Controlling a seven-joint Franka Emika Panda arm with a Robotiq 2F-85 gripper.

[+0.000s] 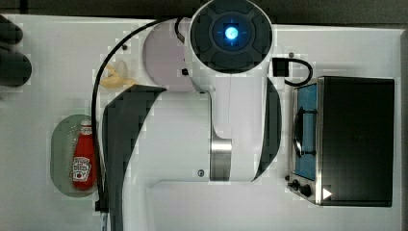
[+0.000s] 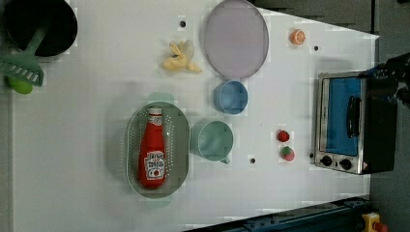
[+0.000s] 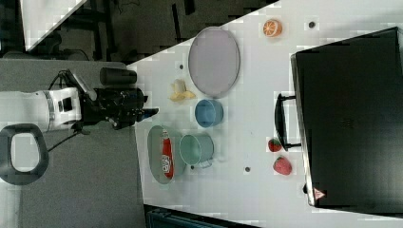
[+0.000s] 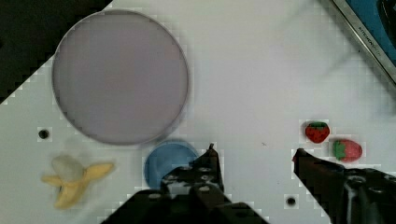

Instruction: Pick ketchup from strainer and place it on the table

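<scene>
Inside the strainer (image 2: pixel 180 145) the ketchup (image 2: pixel 153 151) lies flat, untouched, so the gripper (image 4: pixel 254 154), its fingers apart and empty above the surface (image 2: pixel 87 145), should travel over, descend squarely and close across the bottle's body.

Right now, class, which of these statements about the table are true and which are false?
1. The ketchup lies inside the strainer. True.
2. The gripper is shut on the ketchup. False: it is open and empty.
3. The green mug stands beside the strainer. True.
4. The banana lies in the purple plate. False: it lies on the table, beside the plate.
5. Two strawberries lie near the toaster oven. True.
</scene>
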